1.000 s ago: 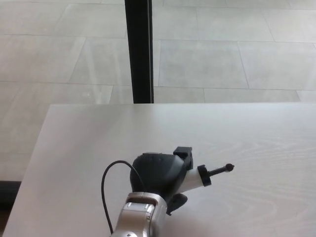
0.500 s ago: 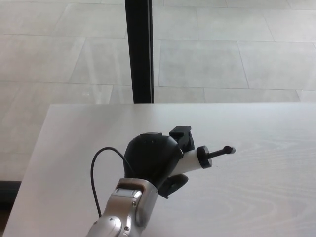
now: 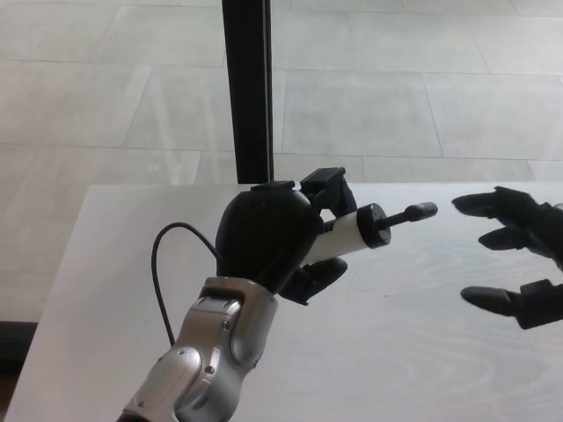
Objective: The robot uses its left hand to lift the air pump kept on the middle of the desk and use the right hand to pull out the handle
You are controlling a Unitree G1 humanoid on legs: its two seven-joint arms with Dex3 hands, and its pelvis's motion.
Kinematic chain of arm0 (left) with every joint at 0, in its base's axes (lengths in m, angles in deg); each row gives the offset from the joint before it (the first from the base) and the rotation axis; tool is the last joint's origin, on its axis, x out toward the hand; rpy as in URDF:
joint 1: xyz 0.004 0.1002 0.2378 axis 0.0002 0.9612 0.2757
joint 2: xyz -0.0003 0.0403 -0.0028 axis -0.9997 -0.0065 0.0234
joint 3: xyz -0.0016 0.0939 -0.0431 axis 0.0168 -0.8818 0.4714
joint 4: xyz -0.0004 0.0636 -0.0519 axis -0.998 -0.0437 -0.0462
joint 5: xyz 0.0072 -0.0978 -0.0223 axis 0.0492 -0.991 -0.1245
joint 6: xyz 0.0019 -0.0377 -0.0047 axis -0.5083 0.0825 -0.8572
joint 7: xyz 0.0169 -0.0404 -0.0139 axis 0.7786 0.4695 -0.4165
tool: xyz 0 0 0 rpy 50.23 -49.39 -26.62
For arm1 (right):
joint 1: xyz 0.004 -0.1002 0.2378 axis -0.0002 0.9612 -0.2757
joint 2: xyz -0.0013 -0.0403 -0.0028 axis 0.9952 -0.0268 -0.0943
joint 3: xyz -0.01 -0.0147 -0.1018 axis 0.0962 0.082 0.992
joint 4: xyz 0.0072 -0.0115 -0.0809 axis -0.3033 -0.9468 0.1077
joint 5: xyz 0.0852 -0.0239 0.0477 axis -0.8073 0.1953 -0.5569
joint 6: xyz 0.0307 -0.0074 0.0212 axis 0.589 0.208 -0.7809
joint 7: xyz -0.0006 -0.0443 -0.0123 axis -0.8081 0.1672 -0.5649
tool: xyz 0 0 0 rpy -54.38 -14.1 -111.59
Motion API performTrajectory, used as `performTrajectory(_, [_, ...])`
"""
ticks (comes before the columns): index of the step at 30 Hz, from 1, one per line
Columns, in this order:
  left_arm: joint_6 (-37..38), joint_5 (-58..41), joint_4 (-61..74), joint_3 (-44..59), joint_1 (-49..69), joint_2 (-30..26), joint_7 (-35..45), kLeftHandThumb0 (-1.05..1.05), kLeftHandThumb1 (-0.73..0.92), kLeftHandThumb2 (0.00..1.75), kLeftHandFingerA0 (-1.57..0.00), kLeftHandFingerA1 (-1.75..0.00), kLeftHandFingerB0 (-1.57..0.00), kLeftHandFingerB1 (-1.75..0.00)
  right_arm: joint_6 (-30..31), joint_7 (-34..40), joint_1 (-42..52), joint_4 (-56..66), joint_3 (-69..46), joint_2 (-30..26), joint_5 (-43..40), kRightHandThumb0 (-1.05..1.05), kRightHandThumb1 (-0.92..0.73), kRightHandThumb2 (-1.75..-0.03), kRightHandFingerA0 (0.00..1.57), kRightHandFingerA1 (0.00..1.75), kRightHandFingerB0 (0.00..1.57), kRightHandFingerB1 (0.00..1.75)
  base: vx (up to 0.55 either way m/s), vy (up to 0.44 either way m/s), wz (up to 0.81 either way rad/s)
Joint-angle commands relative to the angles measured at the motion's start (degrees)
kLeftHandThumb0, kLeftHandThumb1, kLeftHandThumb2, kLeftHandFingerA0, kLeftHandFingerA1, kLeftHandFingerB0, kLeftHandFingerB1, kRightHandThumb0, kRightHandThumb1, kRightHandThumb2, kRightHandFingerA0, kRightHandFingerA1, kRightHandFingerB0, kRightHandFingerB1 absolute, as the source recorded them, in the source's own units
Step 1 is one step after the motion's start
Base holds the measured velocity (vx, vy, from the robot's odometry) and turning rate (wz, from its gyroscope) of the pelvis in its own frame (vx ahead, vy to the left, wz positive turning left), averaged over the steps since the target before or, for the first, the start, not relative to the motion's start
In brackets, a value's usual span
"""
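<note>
1. Air pump [image 3: 350, 236]: white barrel held up off the desk [image 3: 422, 352], higher than 1 s ago, tipped so its black handle [image 3: 412, 214] points toward the robot's right.
2. Left hand [image 3: 268, 242]: fingers wrapped tight around the pump's barrel. Lift looks done.
3. Right hand [image 3: 515, 257]: newly in view, right of the pump's handle, fingers spread, holding nothing, just short of the handle tip. Pull not yet begun; judged next step is closing on the handle tip.
4. Hidden: most of the barrel sits behind the left hand. Right hand is cut by the frame edge.
5. Black cable [image 3: 163, 264] loops left of the pump, off the wrist; its end is unclear.
</note>
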Motion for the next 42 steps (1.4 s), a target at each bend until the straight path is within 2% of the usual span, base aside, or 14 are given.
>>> performTrajectory(1, [7.5,-3.7,0.6,1.0,-0.7,0.3,-5.4,-0.13,0.51,1.09,-0.86,-1.75,-0.7,-1.62,-4.5,-3.7,-3.3,1.1,7.4,-2.1,13.9,-0.51,-0.5,-0.57,0.18,0.5,0.19,0.31,0.0,0.0,0.0])
performTrajectory(2, [7.2,-3.7,1.1,0.9,-0.3,0.4,-5.1,-0.14,0.51,1.11,-0.85,-1.75,-0.69,-1.61,-4.7,-3.3,-3.7,0.6,7.8,-1.9,14.4,-0.57,-0.38,-0.72,0.13,0.54,0.12,0.41,0.0,0.0,0.0])
performTrajectory(4, [7.3,-3.5,1.5,0.1,0.6,0.3,-4.4,-0.1,0.54,1.04,-0.86,-1.72,-0.74,-1.42,-6.3,-1.6,-5.1,-1.3,8.4,-1.5,15.9,-0.59,-0.39,-0.73,0.12,0.55,0.06,0.42,0.0,0.0,0.0])
performTrajectory(10, [6.9,-1.3,0.9,-2.1,3.2,-0.8,-4.5,-0.14,0.54,1.07,-0.81,-1.75,-0.7,-1.58,-7.5,2.6,-7.4,-2.4,6.9,-0.4,17.7,-0.59,-0.47,-0.83,0.31,0.61,0.16,0.44,0.0,0.0,0.0])
performTrajectory(11, [5.2,-1.1,1.7,-2.4,3.7,-0.5,-3.0,-0.16,0.55,1.09,-0.85,-1.75,-0.68,-1.61,-7.2,4.0,-7.7,-2.5,6.5,0.0,18.6,-0.53,-0.62,-0.58,0.41,0.6,0.26,0.34,0.0,0.0,0.0])
performTrajectory(12, [4.0,-1.2,2.7,-2.7,4.0,-0.6,-0.9,-0.17,0.57,1.04,-0.89,-1.75,-0.76,-1.25,-8.8,7.1,-7.8,-3.1,6.4,0.2,20.5,-0.54,-0.64,-0.6,0.52,0.68,0.31,0.37,0.0,0.0,0.0])
performTrajectory(13, [3.9,-1.2,2.8,-2.8,4.0,-0.6,-0.9,-0.17,0.57,1.04,-0.89,-1.75,-0.76,-1.25,-8.9,7.1,-7.8,-3.2,6.3,0.3,20.6,-0.54,-0.64,-0.6,0.52,0.68,0.31,0.37,0.0,0.0,0.0])
performTrajectory(14, [3.9,-0.9,2.5,-3.1,4.0,-0.9,-0.8,-0.17,0.56,1.06,-0.9,-1.75,-0.75,-1.34,-7.3,7.4,-7.7,-2.2,6.3,0.4,21.8,-0.56,-0.51,-0.89,0.55,0.74,0.25,0.5,0.0,0.0,0.0])
performTrajectory(15, [4.4,0.4,2.0,-3.8,4.1,-2.0,-1.3,-0.15,0.5,1.14,-0.88,-1.65,-0.77,-1.39,-6.3,7.5,-7.9,-1.4,6.3,0.0,23.0,-0.47,-0.64,-0.59,0.65,0.73,0.34,0.39,0.0,0.0,0.0])
performTrajectory(16, [4.4,1.2,1.7,-4.2,4.3,-2.6,-1.9,-0.15,0.52,1.11,-0.84,-1.75,-0.72,-1.58,-5.7,7.6,-7.9,-1.1,6.2,-0.1,23.6,-0.44,-0.61,-0.58,0.68,0.74,0.36,0.38,0.0,0.0,0.0])
performTrajectory(26, [6.4,-0.3,-3.8,-3.4,3.8,-5.2,-5.4,-0.16,0.4,1.39,-0.85,-1.75,-0.73,-1.62,-5.4,8.5,-7.5,-1.1,2.8,0.5,25.6,-0.4,-0.61,-0.57,0.73,0.73,0.42,0.39,0.0,0.0,0.0])
performTrajectory(33, [5.1,0.4,-3.7,-3.2,1.9,-4.7,-6.0,-0.17,0.43,1.3,-0.91,-1.75,-0.77,-1.63,-8.3,8.0,-4.5,1.3,1.8,2.2,26.1,-0.36,-0.63,-0.58,0.8,0.87,0.47,0.41,0.0,0.0,0.0])
performTrajectory(36, [4.9,0.4,-4.6,-3.0,0.7,-4.6,-6.6,-0.17,0.53,1.11,-0.88,-1.75,-0.7,-1.61,-10.8,8.5,-3.5,1.3,2.0,3.2,26.5,-0.35,-0.62,-0.58,0.81,0.97,0.48,0.45,0.0,0.0,0.0])
performTrajectory(42, [4.1,-0.6,-4.6,-2.4,0.1,-3.8,-5.9,-0.19,0.6,0.99,-0.8,-1.75,-0.66,-1.55,-10.9,6.1,-3.0,2.1,2.4,3.5,27.5,-0.35,-0.58,-0.57,0.83,0.81,0.45,0.43,0.0,0.0,0.0])
